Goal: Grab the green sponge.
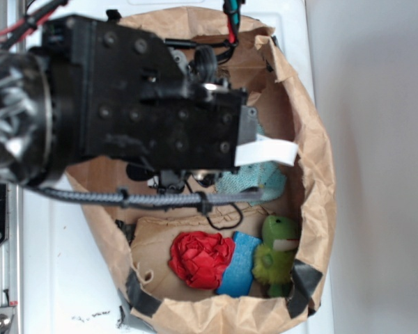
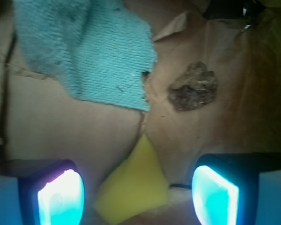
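The green sponge is a yellow-green wedge lying on the brown paper floor, seen in the wrist view between my two fingers. My gripper is open; the glowing pads stand apart on each side of the sponge and do not touch it. In the exterior view my black arm reaches down into the paper bag, and it hides both the fingers and the sponge.
A teal cloth lies just beyond the sponge and also shows in the exterior view. A brown lump lies to its right. A red crumpled cloth, a blue sponge and a green plush toy sit at the bag's near side.
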Controlling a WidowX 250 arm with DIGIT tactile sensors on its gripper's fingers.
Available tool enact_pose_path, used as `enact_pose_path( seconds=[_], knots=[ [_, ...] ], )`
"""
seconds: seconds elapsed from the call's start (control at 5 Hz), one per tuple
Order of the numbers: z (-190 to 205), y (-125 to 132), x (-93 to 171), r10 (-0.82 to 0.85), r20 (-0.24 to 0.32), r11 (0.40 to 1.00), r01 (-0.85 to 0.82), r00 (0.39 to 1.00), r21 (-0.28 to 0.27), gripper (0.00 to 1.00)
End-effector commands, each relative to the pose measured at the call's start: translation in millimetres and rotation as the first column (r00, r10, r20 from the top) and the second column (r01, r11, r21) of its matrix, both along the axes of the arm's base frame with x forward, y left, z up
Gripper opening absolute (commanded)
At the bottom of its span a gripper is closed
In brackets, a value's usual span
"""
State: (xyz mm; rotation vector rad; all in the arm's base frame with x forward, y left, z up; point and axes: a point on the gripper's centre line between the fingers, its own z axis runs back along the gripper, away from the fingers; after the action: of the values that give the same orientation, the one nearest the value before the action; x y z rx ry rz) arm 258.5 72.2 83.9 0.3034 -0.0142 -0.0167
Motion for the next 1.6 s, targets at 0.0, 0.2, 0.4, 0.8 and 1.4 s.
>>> enact_pose_path(
  seconds=[0.0,0.2,0.4,0.8,1.4],
  knots=[
    [10,13,3,0.014,0.031,1.000,-0.015,0.999,0.022,1.00],
    [8,16,-3,0.000,-0.004,1.000,0.000,1.000,0.023,1.00],
    [13,18,-7,-0.016,-0.019,1.000,0.016,1.000,-0.027,1.00],
    [25,13,-15,-0.048,-0.091,0.993,0.038,0.995,-0.115,1.00],
    [23,7,-21,-0.060,-0.032,0.951,0.047,0.998,-0.305,1.00]
  ],
)
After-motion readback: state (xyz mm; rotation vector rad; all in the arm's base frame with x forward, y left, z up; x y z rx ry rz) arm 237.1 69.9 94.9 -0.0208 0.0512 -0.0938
